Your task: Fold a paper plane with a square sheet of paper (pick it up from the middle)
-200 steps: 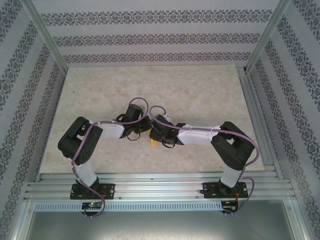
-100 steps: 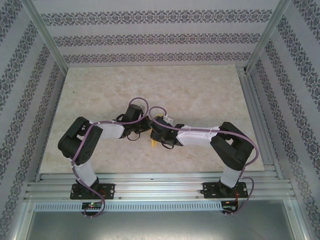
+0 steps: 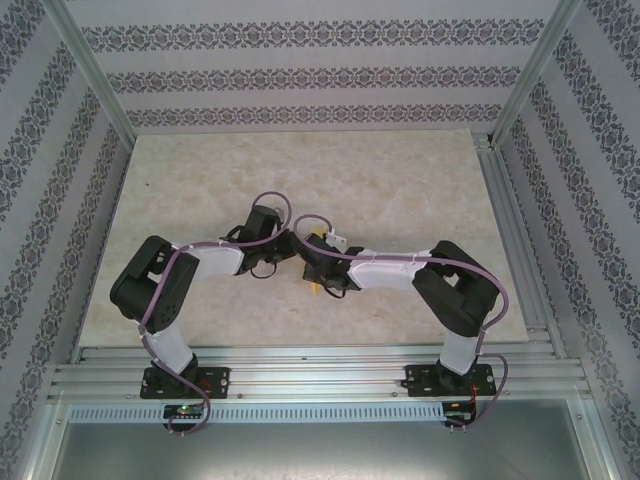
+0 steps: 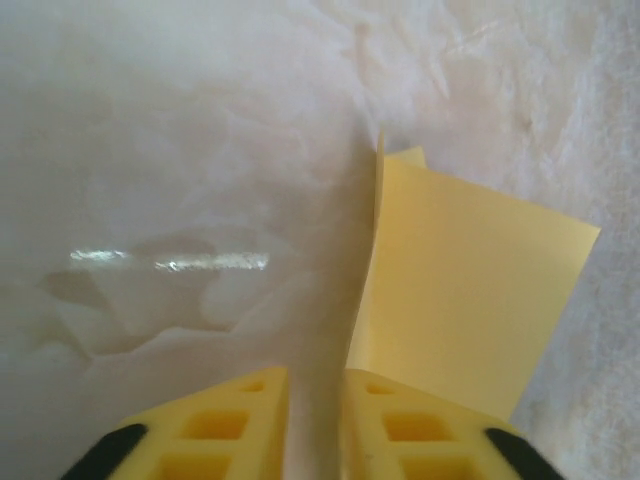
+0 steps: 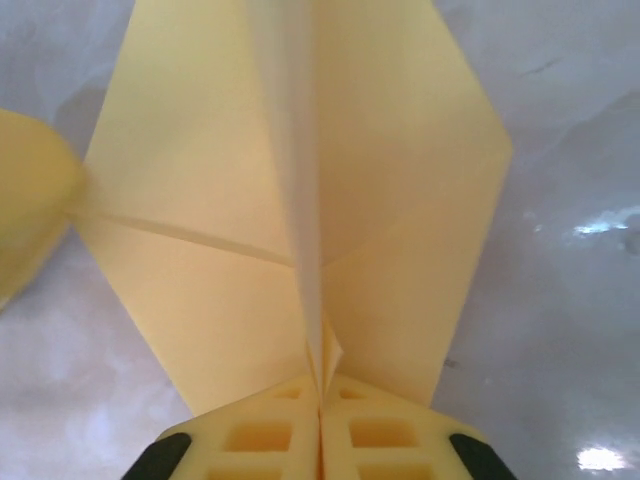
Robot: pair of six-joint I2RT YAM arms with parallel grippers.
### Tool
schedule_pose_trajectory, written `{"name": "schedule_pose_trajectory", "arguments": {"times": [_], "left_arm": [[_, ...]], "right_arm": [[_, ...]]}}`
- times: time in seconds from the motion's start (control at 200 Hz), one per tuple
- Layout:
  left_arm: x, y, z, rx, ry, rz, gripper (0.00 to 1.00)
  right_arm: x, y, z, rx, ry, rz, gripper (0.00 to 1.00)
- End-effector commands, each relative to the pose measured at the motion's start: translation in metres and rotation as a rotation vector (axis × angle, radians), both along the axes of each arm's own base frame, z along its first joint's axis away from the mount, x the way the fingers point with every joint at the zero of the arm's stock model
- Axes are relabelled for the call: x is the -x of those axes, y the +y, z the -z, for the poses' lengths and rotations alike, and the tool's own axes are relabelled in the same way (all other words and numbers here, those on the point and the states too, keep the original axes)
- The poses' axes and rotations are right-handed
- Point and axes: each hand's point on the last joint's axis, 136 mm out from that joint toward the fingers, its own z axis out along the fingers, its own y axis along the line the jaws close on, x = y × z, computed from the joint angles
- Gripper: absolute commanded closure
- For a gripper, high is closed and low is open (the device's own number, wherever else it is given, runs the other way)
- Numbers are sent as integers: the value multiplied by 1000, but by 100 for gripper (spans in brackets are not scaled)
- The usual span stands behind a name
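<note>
One yellow paper plane (image 5: 400, 200) runs lengthwise straight ahead of the right gripper (image 5: 320, 400), whose two fingers (image 5: 260, 435) clamp its centre crease, tapering away, while the left gripper (image 4: 317, 400) has its jaws narrowly apart at one flap's edge.

Bright diffuse light — glare streaks on table (image 4: 170, 262); wrist views soft, paper (image 5: 400, 150) washed pale.

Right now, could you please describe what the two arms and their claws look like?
The left arm and right arm have white links between bulky black joints, with a purple cable looping along each, and stand on black bases. The left claw and right claw have yellow fingers moulded with square pockets, black behind.
</note>
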Motion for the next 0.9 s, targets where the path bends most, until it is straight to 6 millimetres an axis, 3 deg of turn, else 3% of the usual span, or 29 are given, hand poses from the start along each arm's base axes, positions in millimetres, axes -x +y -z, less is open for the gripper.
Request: {"name": "schedule_pose_trajectory", "arguments": {"times": [0.0,0.145,0.365,0.649,0.894], "left_arm": [[-5,20,-17,-15,-21,-44,66],[-6,49,-19,-84,-17,-101,48],[-5,80,-12,-155,14,-164,37],[-3,100,-14,-230,9,-202,23],[-2,111,-21,-271,-6,-218,18]], "right_arm": [[-4,-11,-24,84,-57,-26,94],[-5,-26,-32,205,-57,-75,94],[-14,-28,-25,270,-36,-104,90],[-21,-21,-12,263,-10,-115,86],[-22,-19,-4,258,2,-110,83]]}}
